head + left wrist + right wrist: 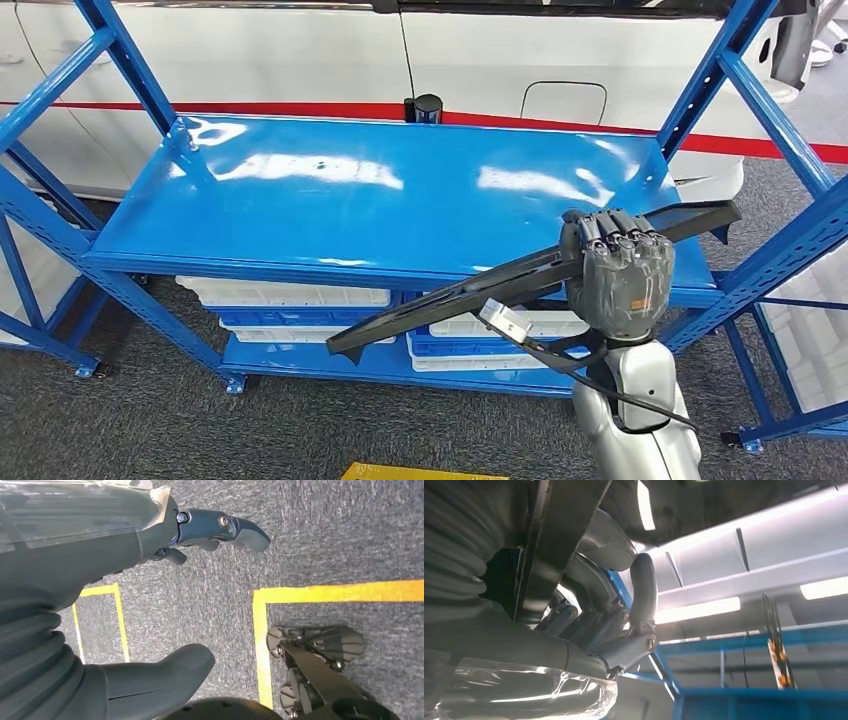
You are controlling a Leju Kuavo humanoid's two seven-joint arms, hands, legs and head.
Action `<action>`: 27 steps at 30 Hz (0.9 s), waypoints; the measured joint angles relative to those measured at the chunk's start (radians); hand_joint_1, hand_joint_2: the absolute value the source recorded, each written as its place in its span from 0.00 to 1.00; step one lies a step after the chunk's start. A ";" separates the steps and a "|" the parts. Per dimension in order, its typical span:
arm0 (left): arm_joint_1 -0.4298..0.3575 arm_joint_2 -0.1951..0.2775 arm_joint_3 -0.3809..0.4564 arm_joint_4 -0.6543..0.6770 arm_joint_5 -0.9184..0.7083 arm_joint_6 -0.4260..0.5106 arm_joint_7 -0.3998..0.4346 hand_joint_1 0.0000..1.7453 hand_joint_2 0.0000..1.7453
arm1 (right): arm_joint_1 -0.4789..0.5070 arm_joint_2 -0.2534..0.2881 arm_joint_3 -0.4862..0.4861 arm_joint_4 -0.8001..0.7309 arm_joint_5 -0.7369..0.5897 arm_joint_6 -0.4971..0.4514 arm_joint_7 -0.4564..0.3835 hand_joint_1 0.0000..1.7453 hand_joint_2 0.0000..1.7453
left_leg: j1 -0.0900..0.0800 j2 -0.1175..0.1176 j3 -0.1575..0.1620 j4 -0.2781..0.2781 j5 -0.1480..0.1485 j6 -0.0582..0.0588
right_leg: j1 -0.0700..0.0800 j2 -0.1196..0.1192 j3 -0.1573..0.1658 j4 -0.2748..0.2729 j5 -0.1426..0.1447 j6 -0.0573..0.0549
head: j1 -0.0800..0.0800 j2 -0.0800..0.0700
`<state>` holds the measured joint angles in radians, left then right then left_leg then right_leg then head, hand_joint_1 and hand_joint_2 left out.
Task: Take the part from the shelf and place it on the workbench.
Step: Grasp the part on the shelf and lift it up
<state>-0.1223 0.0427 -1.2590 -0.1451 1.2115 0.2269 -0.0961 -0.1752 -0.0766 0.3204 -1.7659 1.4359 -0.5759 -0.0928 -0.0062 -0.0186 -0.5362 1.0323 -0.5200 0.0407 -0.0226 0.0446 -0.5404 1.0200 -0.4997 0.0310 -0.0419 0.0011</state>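
From the head, the right hand (618, 270) is grasping the long black part (520, 280) above the blue shelf (380, 190), and it could bump a post; the left hand (150, 545) is hanging released over the floor; the right wrist view is showing fingers (644, 585) wrapping the part (559, 535), which could slip.

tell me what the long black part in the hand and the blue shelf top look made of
Long black strip part, gripped by the right hand: probably moulded plastic, somewhat glossy, with light glints. Glossy blue shelf top: likely painted sheet metal, since it mirrors bright ceiling lights.
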 joint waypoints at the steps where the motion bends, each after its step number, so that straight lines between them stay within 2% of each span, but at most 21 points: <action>1: 0.000 -0.001 0.000 0.000 0.001 -0.001 -0.001 0.00 1.00 | 0.012 -0.010 0.003 -0.019 0.000 -0.009 -0.001 1.00 1.00 | 0.002 0.004 0.008 -0.014 0.008 0.007 | 0.001 -0.002 -0.001 0.000 0.000 0.002 | 0.000 0.000; 3: 0.000 -0.003 0.000 0.000 0.001 -0.002 -0.002 0.00 1.00 | 0.030 -0.028 0.009 -0.050 0.000 -0.021 -0.004 1.00 1.00 | 0.008 0.012 0.027 -0.049 0.027 0.022 | 0.004 -0.014 -0.024 0.042 -0.021 0.000 | 0.005 0.000; 5: 0.001 -0.004 0.000 0.000 0.002 -0.002 -0.003 0.00 1.00 | 0.042 -0.042 0.014 -0.067 -0.001 -0.026 -0.005 1.00 1.00 | 0.011 0.019 0.036 -0.065 0.036 0.030 | 0.005 -0.027 -0.089 0.162 -0.066 -0.006 | 0.010 0.000; 7: 0.001 -0.005 0.000 0.000 0.002 -0.003 -0.003 0.00 1.00 | 0.055 -0.053 0.016 -0.075 -0.001 -0.026 -0.006 1.00 1.00 | 0.012 0.023 0.036 -0.064 0.035 0.028 | 0.000 -0.030 -0.153 0.269 -0.090 0.000 | 0.012 0.000; 8: 0.001 -0.005 0.000 0.000 0.002 -0.004 -0.003 0.00 1.00 | 0.062 -0.058 0.017 -0.077 -0.001 -0.026 -0.007 1.00 1.00 | 0.013 0.024 0.037 -0.063 0.034 0.026 | -0.004 -0.032 -0.164 0.280 -0.083 0.008 | 0.012 0.000; 9: 0.001 -0.006 0.000 0.000 0.002 -0.004 -0.003 0.00 1.00 | 0.068 -0.063 0.018 -0.082 0.000 -0.028 -0.007 1.00 1.00 | 0.015 0.024 0.039 -0.060 0.031 0.022 | -0.009 -0.035 -0.153 0.242 -0.056 0.021 | 0.013 0.000; 10: 0.001 -0.007 0.000 0.000 0.002 -0.005 -0.003 0.00 1.00 | 0.073 -0.068 0.019 -0.088 0.000 -0.031 -0.008 1.00 1.00 | 0.018 0.024 0.040 -0.054 0.026 0.014 | -0.015 -0.039 -0.126 0.175 -0.020 0.034 | 0.014 0.000; 11: 0.001 -0.007 0.000 0.000 0.002 -0.005 -0.003 0.00 1.00 | 0.081 -0.073 0.021 -0.096 0.000 -0.035 -0.009 1.00 1.00 | 0.020 0.023 0.039 -0.046 0.019 0.004 | -0.018 -0.043 -0.097 0.109 0.008 0.043 | 0.015 0.000; 12: 0.001 -0.007 0.000 0.001 0.002 -0.005 -0.003 0.00 1.00 | 0.091 -0.077 0.024 -0.106 0.001 -0.039 -0.010 1.00 1.00 | 0.020 0.021 0.035 -0.034 0.010 -0.007 | -0.020 -0.045 -0.073 0.053 0.031 0.046 | 0.016 0.000; 13: 0.001 -0.007 0.000 0.001 0.003 -0.005 -0.003 0.00 1.00 | 0.105 -0.082 0.028 -0.118 0.002 -0.042 -0.010 1.00 1.00 | 0.020 0.020 0.030 -0.025 0.004 -0.017 | -0.020 -0.045 -0.063 0.027 0.040 0.042 | 0.016 0.000; 14: 0.000 -0.007 0.000 0.002 0.005 -0.005 -0.003 0.00 1.00 | 0.119 -0.086 0.031 -0.128 0.002 -0.045 -0.011 1.00 1.00 | 0.018 0.018 0.026 -0.020 0.002 -0.024 | -0.017 -0.044 -0.063 0.025 0.039 0.034 | 0.016 0.000; 17: 0.002 -0.008 0.001 0.002 0.015 -0.005 -0.003 0.00 1.00 | 0.156 -0.097 0.036 -0.158 0.001 -0.049 -0.013 1.00 1.00 | 0.022 0.018 0.018 -0.010 -0.008 -0.035 | -0.017 -0.041 -0.070 0.026 0.045 0.018 | 0.013 0.000; 19: 0.002 -0.009 0.001 0.002 0.021 -0.005 -0.003 0.00 1.00 | 0.171 -0.100 0.043 -0.177 0.000 -0.049 -0.013 1.00 1.00 | 0.026 0.018 -0.006 0.052 -0.058 -0.042 | -0.019 -0.040 -0.075 0.024 0.051 0.006 | 0.009 0.000; 21: 0.002 -0.009 0.002 0.002 0.024 -0.005 -0.002 0.00 1.00 | 0.182 -0.102 0.051 -0.191 -0.003 -0.049 -0.014 1.00 1.00 | 0.026 0.017 -0.058 0.171 -0.128 -0.047 | -0.016 -0.041 -0.084 0.025 0.057 -0.005 | 0.003 0.000; 22: 0.002 -0.009 0.002 0.002 0.026 -0.005 0.000 0.00 1.00 | 0.188 -0.103 0.054 -0.195 -0.006 -0.049 -0.015 1.00 1.00 | 0.026 0.017 -0.078 0.218 -0.149 -0.047 | -0.014 -0.041 -0.090 0.025 0.061 -0.010 | 0.002 0.000; 23: 0.002 -0.010 0.003 0.002 0.028 -0.004 0.001 0.00 1.00 | 0.193 -0.104 0.056 -0.199 -0.012 -0.049 -0.017 1.00 1.00 | 0.026 0.017 -0.084 0.236 -0.152 -0.045 | -0.012 -0.041 -0.096 0.025 0.066 -0.015 | 0.001 0.000; 24: 0.002 -0.010 0.004 0.002 0.031 -0.003 0.003 0.00 1.00 | 0.197 -0.104 0.058 -0.201 -0.019 -0.049 -0.019 1.00 1.00 | 0.026 0.017 -0.071 0.217 -0.135 -0.042 | -0.010 -0.041 -0.102 0.025 0.071 -0.017 | 0.001 0.000; 27: 0.000 -0.010 0.008 0.002 0.036 0.002 0.005 0.00 1.00 | 0.201 -0.105 0.060 -0.203 -0.043 -0.049 -0.029 1.00 1.00 | 0.020 0.015 0.034 0.037 -0.060 -0.024 | -0.006 -0.039 -0.115 0.023 0.091 -0.011 | 0.001 0.000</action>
<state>-0.1226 0.0324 -1.2506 -0.1434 1.2475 0.2291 -0.0912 0.0257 -0.1812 0.3799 -1.9688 1.3931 -0.6252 -0.1213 0.0143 -0.0035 -0.5025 1.0694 -0.5795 0.0163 -0.0288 0.0060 -0.6559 1.0434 -0.4087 0.0196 -0.0411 0.0011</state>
